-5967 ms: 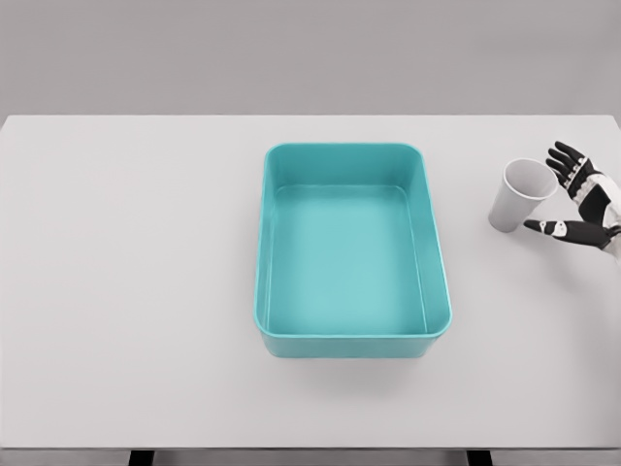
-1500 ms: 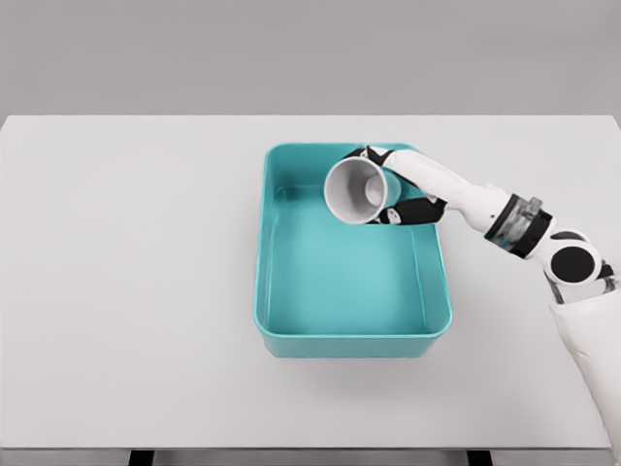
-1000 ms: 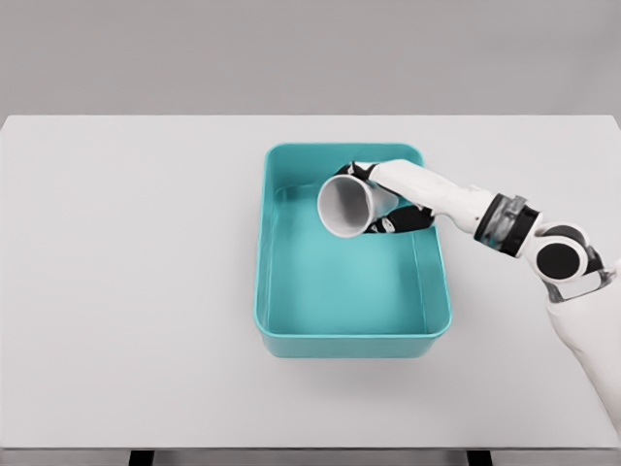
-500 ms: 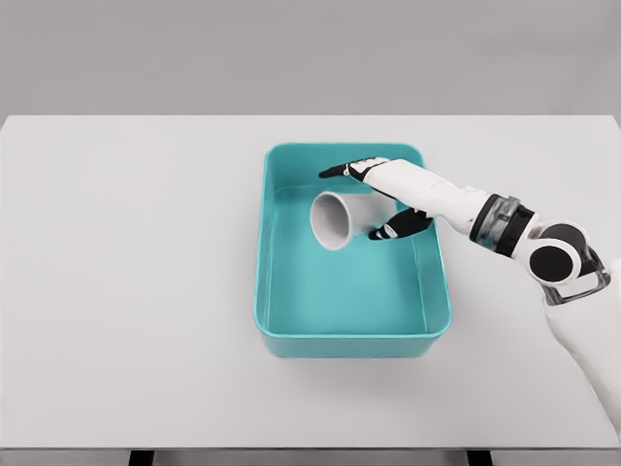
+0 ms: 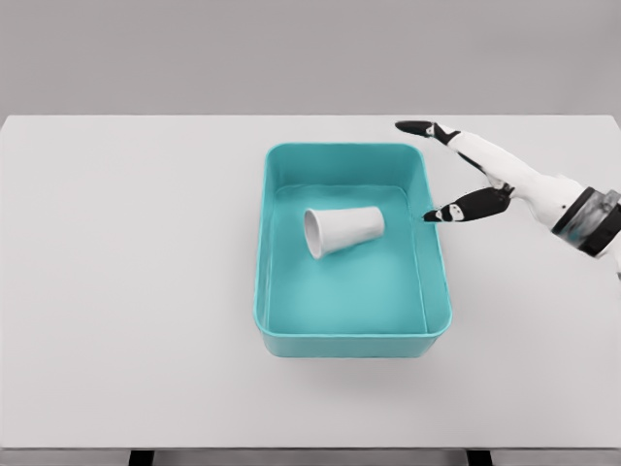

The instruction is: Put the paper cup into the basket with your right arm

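Observation:
A white paper cup (image 5: 343, 230) lies on its side on the floor of the teal basket (image 5: 281, 333), mouth toward the left, in the back half. My right hand (image 5: 456, 175) hovers open just past the basket's right rim, fingers spread and holding nothing. Its thumb tip is close to the right wall, its index points toward the back. The white forearm runs off the right edge. No left arm shows.
The basket stands in the middle of a pale grey table (image 5: 126, 291), whose front edge runs near the bottom of the view. A plain grey wall lies behind.
The hand let go of the cup, which dropped onto the basket floor on its side. The open hand then drew back to the right, out over the basket's right rim.

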Robot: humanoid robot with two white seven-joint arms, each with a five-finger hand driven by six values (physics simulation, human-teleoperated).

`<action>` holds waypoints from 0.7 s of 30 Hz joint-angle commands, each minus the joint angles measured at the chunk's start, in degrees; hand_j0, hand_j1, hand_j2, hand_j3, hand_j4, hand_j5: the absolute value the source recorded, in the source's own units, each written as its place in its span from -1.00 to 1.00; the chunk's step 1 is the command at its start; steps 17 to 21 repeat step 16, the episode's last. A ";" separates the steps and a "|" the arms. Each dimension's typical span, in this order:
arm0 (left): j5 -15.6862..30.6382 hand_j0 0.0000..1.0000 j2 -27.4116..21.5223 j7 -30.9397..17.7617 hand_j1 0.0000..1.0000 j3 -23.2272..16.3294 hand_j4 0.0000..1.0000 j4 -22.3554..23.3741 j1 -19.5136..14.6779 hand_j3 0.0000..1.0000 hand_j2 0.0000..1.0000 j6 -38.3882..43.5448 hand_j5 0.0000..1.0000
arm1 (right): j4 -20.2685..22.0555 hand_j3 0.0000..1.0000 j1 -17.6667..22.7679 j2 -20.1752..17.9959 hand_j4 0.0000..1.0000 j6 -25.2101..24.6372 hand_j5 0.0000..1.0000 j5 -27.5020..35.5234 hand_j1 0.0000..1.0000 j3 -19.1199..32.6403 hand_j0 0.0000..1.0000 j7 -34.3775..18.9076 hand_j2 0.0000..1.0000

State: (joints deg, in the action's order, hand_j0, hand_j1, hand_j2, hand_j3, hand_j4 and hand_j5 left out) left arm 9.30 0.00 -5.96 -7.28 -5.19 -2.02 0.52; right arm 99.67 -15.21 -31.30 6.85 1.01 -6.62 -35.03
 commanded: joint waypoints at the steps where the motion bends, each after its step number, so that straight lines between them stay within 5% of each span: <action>1: 0.01 1.00 0.00 -0.01 1.00 0.07 1.00 0.00 0.00 1.00 1.00 0.01 1.00 | 0.35 0.99 0.53 -3.41 0.99 -0.78 0.99 8.30 0.99 4.85 0.99 0.03 0.99; 5: 0.01 1.00 0.00 -0.01 1.00 0.07 1.00 0.00 0.00 1.00 1.00 0.01 1.00 | 1.23 1.00 4.04 -5.09 1.00 -0.61 1.00 9.71 1.00 7.40 1.00 0.03 1.00; 21: 0.01 1.00 0.00 -0.01 1.00 -0.02 1.00 0.00 0.00 1.00 1.00 0.01 1.00 | 1.23 1.00 4.49 -4.91 1.00 -0.61 1.00 9.71 1.00 7.49 1.00 0.03 1.00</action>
